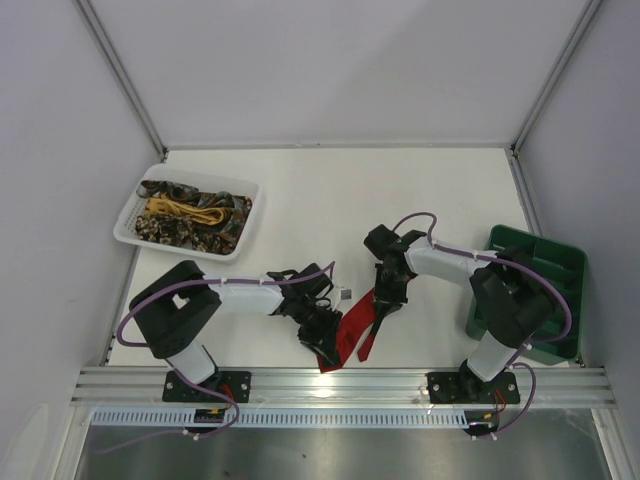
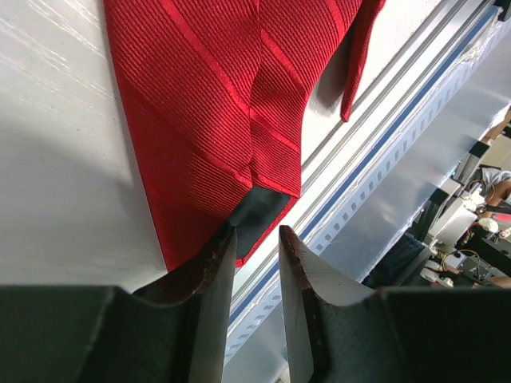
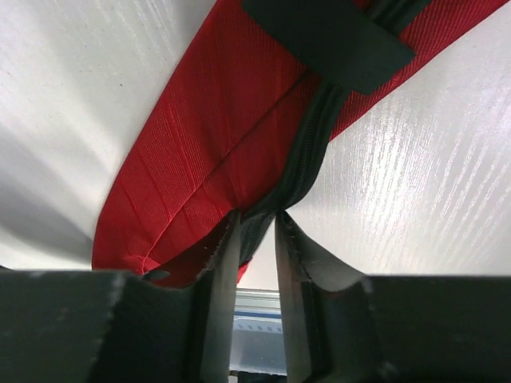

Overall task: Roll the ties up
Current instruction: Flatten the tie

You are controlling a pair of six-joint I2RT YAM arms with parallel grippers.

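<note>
A bright red tie with dark backing lies folded in a V near the table's front edge. My left gripper is at its left end. In the left wrist view the jaws stand narrow, with a corner of the tie's dark backing just beyond the tips. My right gripper is over the tie's upper right part. In the right wrist view its tips pinch the dark seam of the red tie, and the fabric bunches toward them. More ties, brown-gold and yellow, lie heaped in the basket.
The white mesh basket sits at the back left. A green compartment tray stands at the right edge beside the right arm. The metal rail runs along the front, close below the tie. A small grey object lies between the grippers.
</note>
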